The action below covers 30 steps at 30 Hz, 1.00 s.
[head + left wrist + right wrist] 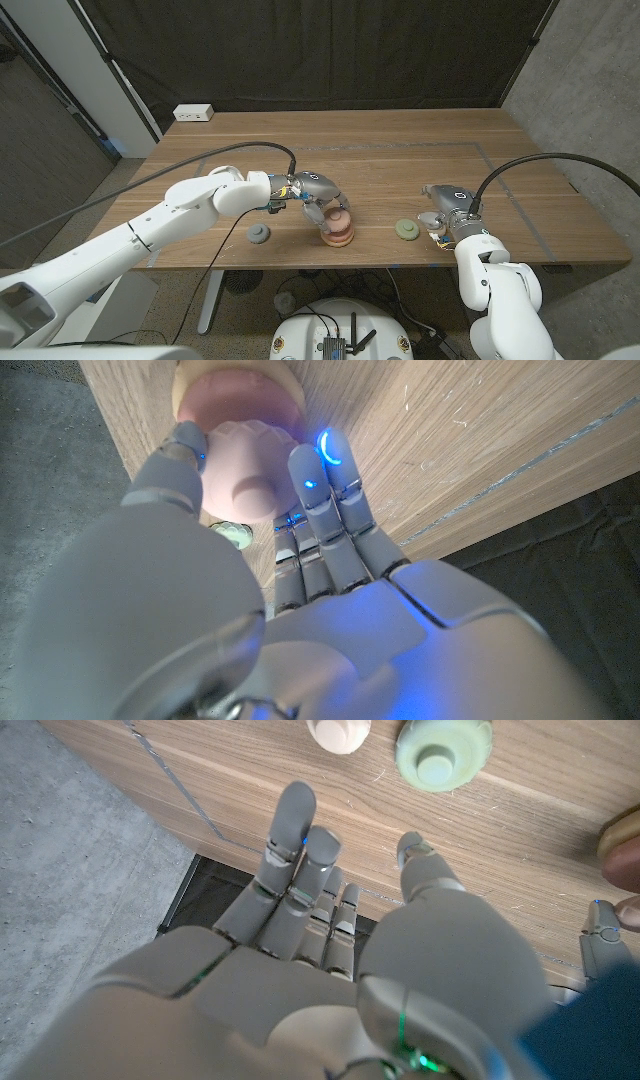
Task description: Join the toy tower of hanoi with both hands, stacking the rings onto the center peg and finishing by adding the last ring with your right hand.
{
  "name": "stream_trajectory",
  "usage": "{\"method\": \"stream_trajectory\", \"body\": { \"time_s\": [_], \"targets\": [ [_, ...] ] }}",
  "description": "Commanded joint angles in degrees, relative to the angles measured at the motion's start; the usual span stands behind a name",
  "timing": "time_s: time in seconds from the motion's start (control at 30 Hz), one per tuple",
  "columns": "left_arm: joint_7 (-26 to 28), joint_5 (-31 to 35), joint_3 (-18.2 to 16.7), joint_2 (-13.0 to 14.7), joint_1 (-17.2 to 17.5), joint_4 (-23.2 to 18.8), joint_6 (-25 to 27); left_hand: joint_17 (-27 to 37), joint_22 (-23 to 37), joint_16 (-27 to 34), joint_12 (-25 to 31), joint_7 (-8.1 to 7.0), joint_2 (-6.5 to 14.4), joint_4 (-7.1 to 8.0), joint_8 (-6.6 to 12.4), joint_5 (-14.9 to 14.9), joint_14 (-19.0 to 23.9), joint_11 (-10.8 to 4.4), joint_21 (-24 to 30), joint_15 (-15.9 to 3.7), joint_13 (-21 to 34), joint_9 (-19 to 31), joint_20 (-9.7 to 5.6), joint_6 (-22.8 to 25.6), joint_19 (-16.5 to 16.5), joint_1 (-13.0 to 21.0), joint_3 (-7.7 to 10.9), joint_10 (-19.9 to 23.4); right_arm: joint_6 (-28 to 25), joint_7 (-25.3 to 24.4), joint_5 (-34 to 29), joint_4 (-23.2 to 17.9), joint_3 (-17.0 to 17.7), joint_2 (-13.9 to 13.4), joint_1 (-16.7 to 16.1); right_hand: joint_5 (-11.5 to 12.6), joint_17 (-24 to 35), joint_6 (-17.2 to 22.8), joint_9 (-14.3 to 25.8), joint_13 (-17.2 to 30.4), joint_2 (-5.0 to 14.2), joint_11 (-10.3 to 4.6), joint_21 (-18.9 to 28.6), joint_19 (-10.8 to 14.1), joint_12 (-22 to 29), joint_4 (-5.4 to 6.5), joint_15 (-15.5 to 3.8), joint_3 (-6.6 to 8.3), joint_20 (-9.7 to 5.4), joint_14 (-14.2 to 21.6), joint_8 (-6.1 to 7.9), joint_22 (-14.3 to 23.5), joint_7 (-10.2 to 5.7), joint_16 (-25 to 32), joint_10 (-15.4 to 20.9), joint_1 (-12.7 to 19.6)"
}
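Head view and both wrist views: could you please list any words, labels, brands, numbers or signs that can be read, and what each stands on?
No text can be read in any view.
White power strip at the table's far edge: any markings too small to read.
Left hand: a blue light, no characters.

A wooden table (400, 160) is backed by a black curtain (330, 50). A white power strip (194, 113) is set at its far left corner. Grey concrete wall (590, 90) is seen at right, grey floor (60, 180) at left.

pink ring (338, 219), pale green ring (406, 229), grey ring (259, 234)
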Motion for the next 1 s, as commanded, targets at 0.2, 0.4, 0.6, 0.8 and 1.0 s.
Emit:
{"method": "stream_trajectory", "body": {
  "time_s": [0.2, 0.4, 0.6, 0.8, 1.0],
  "targets": [
    [-0.17, 0.25, 1.42, -1.24, -1.05, 1.87, -0.70, 0.31, 0.17, 0.08, -0.08, -1.94, 1.10, 1.66, 0.01, 0.18, 0.44, -6.55, 0.35, -5.16, 8.21, 1.99, -7.99, 2.58, -0.06, 0.68, 2.03, 7.41, 0.09, -0.09, 0.35, 0.38, 0.07, 0.34, 0.27, 0.41, 0.13, 0.35, 0.18, 0.29, 0.06, -0.11, -0.18, 0.29, -0.17, -0.02, -1.12, -0.21, -4.46, 0.44, -0.10, 0.08, -0.02, -0.01, 0.34, 0.86],
    [0.09, 0.42, 1.80, -1.56, -1.29, 2.40, -1.09, 0.26, 0.17, 0.01, -0.17, -1.97, 1.11, 1.66, -0.03, 0.19, 0.36, -6.70, 0.36, -5.16, 8.31, 2.01, -7.99, 2.66, -0.10, 0.68, 2.05, 7.40, -0.03, -0.44, 0.44, 0.33, 0.16, 0.26, 0.09, 0.43, 0.00, 0.40, 0.18, 0.26, 0.12, -0.10, -0.19, 0.29, -0.19, 0.00, -1.12, -0.24, -4.45, 0.42, -0.11, 0.08, -0.06, -0.12, 0.37, 0.88],
    [-0.17, 0.48, 2.02, -1.66, -1.52, 2.74, -0.98, 0.24, 0.17, -0.01, -0.27, -1.99, 1.09, 1.64, -0.12, 0.19, 0.33, -6.66, 0.40, -5.16, 8.40, 2.03, -7.99, 2.64, -0.07, 0.70, 2.06, 7.40, -0.28, 0.04, 0.00, 0.35, 0.09, 0.44, 0.16, 0.43, 0.13, 0.40, 0.18, 0.25, 0.10, -0.07, -0.19, 0.29, -0.20, 0.00, -1.12, -0.27, -4.45, 0.55, -0.12, 0.08, 0.01, -0.03, 0.43, 0.89],
    [-0.12, 0.56, 2.07, -1.53, -1.43, 2.99, -0.74, 0.24, 0.17, -0.02, -0.40, -2.01, 1.08, 1.61, -0.19, 0.21, 0.32, -6.74, 0.41, -5.16, 8.50, 2.06, -8.01, 2.70, -0.13, 0.76, 2.10, 7.38, -0.21, 0.20, 0.18, 0.55, 0.06, 0.51, 0.34, 0.44, 0.09, 0.43, 0.18, 0.31, 0.11, -0.09, -0.19, 0.28, -0.18, 0.01, -1.11, -0.27, -4.44, 0.46, -0.12, 0.08, 0.02, -0.14, 0.40, 0.88],
    [0.04, 0.30, 2.21, -1.58, -1.34, 3.30, -0.77, 0.30, 0.18, 0.02, -0.50, -2.08, 1.10, 1.59, -0.25, 0.22, 0.35, -6.79, 0.45, -5.16, 8.60, 2.08, -8.00, 2.74, -0.13, 0.80, 2.14, 7.39, -0.24, 0.25, 0.27, 0.74, 0.00, 0.51, 0.54, 0.46, 0.15, 0.35, 0.17, 0.32, 0.11, -0.04, -0.21, 0.26, -0.19, -0.01, -1.12, -0.29, -4.45, 0.54, -0.18, 0.08, 0.08, -0.11, 0.42, 0.92]
  ]
}}
